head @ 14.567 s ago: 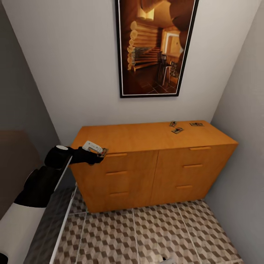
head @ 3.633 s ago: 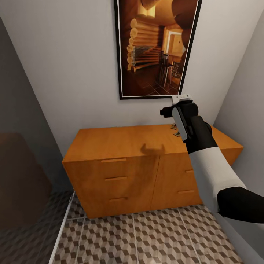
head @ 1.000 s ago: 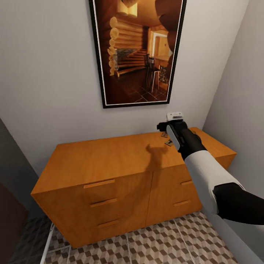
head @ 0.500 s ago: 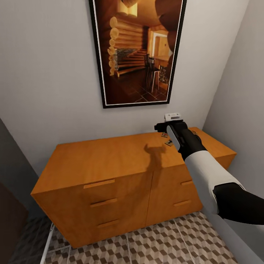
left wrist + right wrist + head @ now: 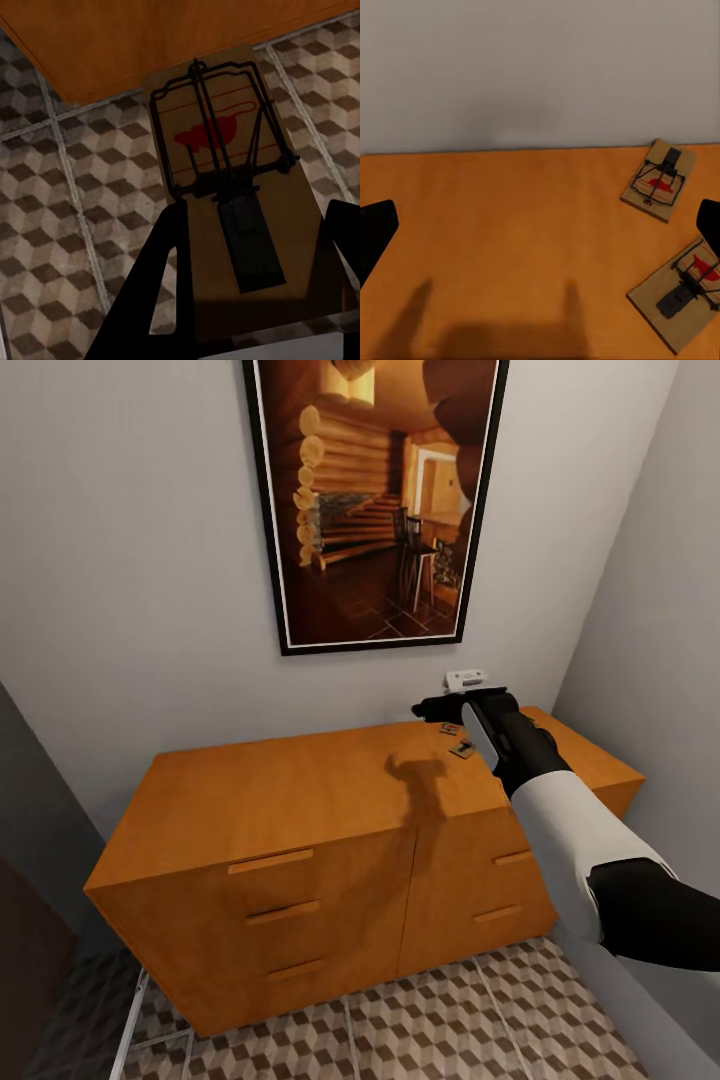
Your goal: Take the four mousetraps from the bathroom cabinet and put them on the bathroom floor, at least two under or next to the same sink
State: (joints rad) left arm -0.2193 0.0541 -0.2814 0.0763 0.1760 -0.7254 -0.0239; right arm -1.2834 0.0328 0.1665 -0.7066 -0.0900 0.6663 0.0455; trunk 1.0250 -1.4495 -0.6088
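The orange-brown cabinet (image 5: pixel 300 790) stands against the wall on the cube-patterned bathroom floor (image 5: pixel 430 1030). Two mousetraps (image 5: pixel 450 729) (image 5: pixel 462 750) lie on its top near the back right. My right gripper (image 5: pixel 432 710) hovers just above and left of them. In the right wrist view it (image 5: pixel 544 225) is open over bare cabinet top (image 5: pixel 510 225), with one mousetrap (image 5: pixel 658 182) by the wall and another mousetrap (image 5: pixel 682 295) nearer. My left gripper (image 5: pixel 255 214) is shut on a third mousetrap (image 5: pixel 225 150), held above the floor (image 5: pixel 60 225) beside the cabinet's edge (image 5: pixel 150 37).
A large framed picture (image 5: pixel 375 500) of a log interior hangs above the cabinet. A grey wall (image 5: pixel 650 610) closes in on the right. A dark wall (image 5: pixel 40 830) stands at the left, with a thin metal strip (image 5: pixel 130 1020) on the floor.
My right gripper has shifted slightly left and lower over the cabinet top and turned at the wrist; its shadow moved left too. The view itself has not shifted in the last second.
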